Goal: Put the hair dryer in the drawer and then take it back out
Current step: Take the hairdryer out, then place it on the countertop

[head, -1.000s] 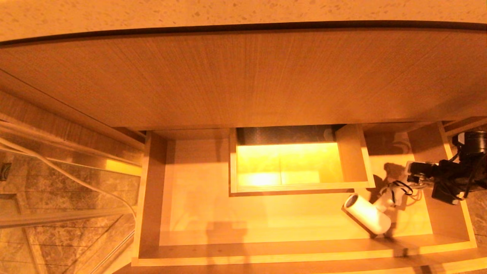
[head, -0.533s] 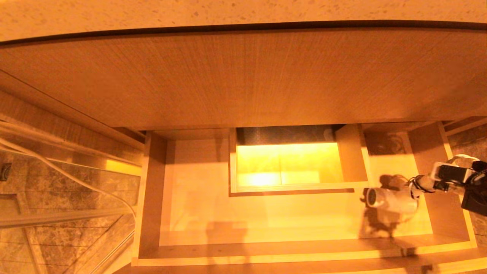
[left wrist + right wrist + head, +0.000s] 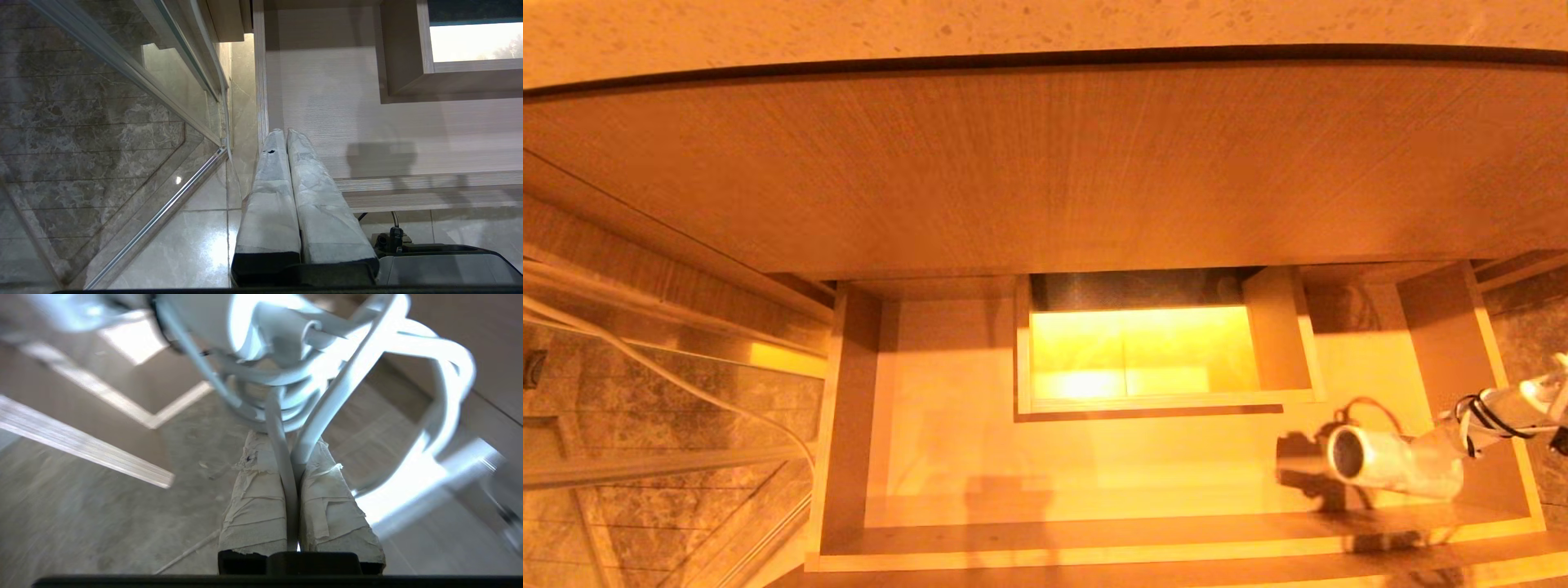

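Hair dryer above drawer

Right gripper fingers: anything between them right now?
Yes. In the right wrist view the right gripper is shut on the white cord of the hair dryer, which runs down the slit between the taped fingers.

My drawer stands pulled open below the taller wood panel. Its pale floor carries a boxed cut-out at mid-back. The hair dryer, near the drawer's front right corner, hangs clear of that floor. Marble tile lies beside the drawer's left wall.
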Robot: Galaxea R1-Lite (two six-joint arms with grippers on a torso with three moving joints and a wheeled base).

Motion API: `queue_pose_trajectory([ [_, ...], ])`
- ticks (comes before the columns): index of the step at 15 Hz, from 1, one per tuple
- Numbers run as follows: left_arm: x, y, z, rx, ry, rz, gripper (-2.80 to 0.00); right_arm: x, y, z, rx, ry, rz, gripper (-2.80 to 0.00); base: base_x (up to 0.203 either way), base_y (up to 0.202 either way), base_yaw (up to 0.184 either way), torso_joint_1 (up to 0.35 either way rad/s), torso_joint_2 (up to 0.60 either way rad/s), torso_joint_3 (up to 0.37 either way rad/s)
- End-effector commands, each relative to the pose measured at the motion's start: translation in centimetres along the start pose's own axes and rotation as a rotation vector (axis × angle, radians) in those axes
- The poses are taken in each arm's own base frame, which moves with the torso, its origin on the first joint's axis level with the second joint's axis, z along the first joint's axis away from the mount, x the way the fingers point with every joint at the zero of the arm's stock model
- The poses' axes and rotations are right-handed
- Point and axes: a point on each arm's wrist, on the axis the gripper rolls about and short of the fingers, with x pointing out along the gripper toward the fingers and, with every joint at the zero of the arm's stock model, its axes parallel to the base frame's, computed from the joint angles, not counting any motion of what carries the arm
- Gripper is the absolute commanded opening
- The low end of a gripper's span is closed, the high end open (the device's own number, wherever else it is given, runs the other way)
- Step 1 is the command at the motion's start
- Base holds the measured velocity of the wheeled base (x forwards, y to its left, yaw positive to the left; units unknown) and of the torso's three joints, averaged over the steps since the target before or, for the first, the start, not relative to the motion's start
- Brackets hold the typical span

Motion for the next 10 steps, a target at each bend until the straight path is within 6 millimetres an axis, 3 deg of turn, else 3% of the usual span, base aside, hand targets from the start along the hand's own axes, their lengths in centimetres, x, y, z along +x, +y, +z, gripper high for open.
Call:
queue_pose_trajectory([
  [1,0.0,0.0,0.0,0.000,0.000,0.000,-2.80,-3.9,0.3,-0.2,0.021,-0.028,-0.149,-2.80,0.000,0.000,0.000,0.000,0.00,0.000],
  [10,0.0,0.0,0.0,0.000,0.000,0.000,-2.80,-13.2,1.7,-0.9,0.184,-0.147,-0.556,-2.80,0.000,0.000,0.000,0.000,0.00,0.000],
])
